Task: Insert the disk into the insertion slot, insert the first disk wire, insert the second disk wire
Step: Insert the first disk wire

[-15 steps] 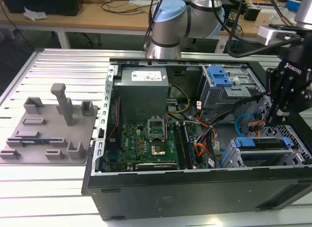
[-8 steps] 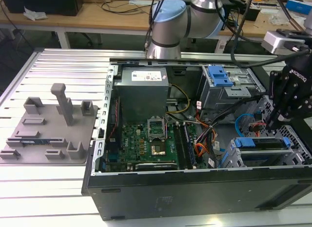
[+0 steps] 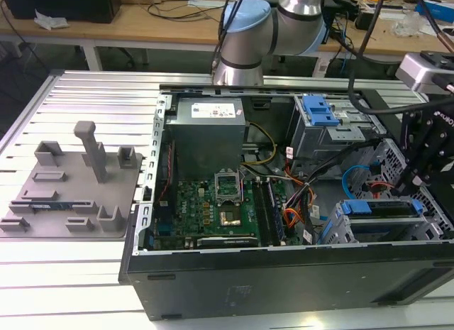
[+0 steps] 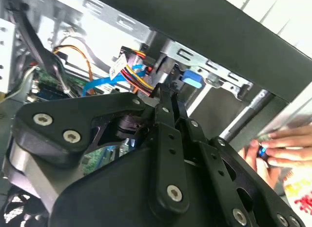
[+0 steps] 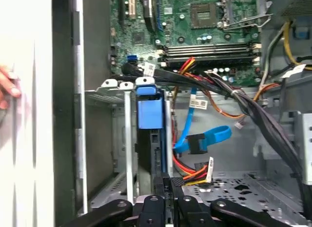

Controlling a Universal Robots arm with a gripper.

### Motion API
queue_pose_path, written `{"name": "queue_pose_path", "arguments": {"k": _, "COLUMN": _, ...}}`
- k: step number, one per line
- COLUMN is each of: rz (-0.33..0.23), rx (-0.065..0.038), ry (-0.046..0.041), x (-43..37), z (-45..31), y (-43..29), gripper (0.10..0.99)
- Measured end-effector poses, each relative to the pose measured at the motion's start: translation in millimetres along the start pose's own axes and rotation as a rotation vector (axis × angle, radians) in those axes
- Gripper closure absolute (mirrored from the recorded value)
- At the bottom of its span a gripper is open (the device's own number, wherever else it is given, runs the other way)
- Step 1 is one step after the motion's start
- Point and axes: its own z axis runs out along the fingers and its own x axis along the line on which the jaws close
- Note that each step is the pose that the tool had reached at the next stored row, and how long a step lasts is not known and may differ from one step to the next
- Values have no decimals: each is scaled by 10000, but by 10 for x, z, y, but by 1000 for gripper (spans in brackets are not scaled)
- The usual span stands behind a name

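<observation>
Disk point(image 5: 149, 113): I see it sitting in the insertion slot point(image 5: 117, 149)
Pincer point(image 5: 165, 180): clenched, right by the disk's end
Hand point(image 4: 278, 146): outside the computer case point(image 4: 204, 22)

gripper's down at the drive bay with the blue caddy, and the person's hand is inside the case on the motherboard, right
Not quite. The hand is outside the computer case, beyond its side wall, not on the motherboard; the first wrist view shows it. The gripper is indeed down at the drive bay with the blue caddy.
</observation>
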Motion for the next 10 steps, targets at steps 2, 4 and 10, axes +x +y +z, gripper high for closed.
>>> {"name": "queue_pose_path", "arguments": {"k": 2, "rz": 5, "rx": -1, "ry": -53, "x": 2, "z": 2, "y": 10, "gripper": 918}}
{"name": "queue_pose_path", "arguments": {"k": 4, "rz": 9, "rx": 0, "ry": -61, "x": 8, "z": 5, "y": 27, "gripper": 918}}
{"name": "queue_pose_path", "arguments": {"k": 10, "rz": 19, "rx": 148, "ry": -176, "x": 64, "z": 31, "y": 41, "gripper": 918}}
